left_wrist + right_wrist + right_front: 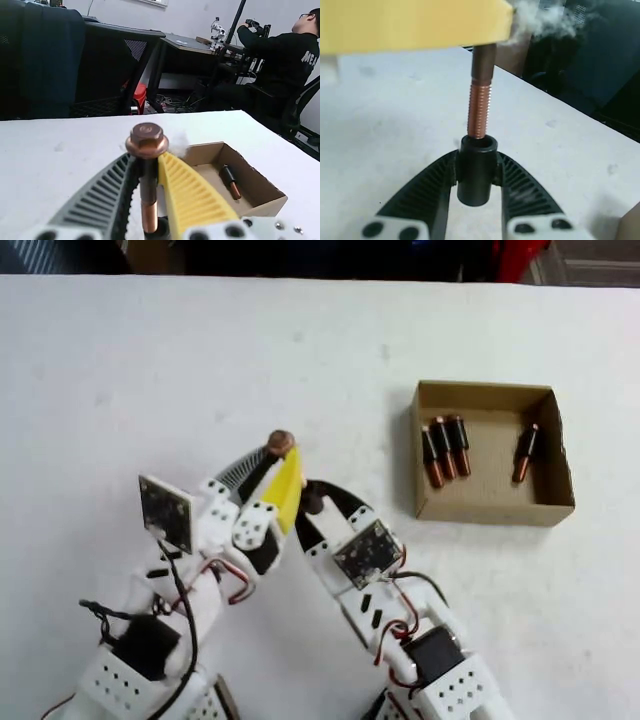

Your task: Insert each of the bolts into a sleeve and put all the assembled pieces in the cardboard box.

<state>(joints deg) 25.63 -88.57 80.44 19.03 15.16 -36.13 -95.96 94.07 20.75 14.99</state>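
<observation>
Bolt in left jaws; tip at sleeve in right jaws.

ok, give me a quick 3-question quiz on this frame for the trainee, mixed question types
1. The left gripper is shut on: A) a bolt, B) a screwdriver, C) nothing.
2. How many assembled pieces lie in the cardboard box?
3. The right gripper holds the sleeve. True or false: the bolt is fully seated in it.

Key: 1 A. 2 Four: three together, one apart. 3 False: the tip is only at the sleeve's mouth, with bare thread above it.
</observation>
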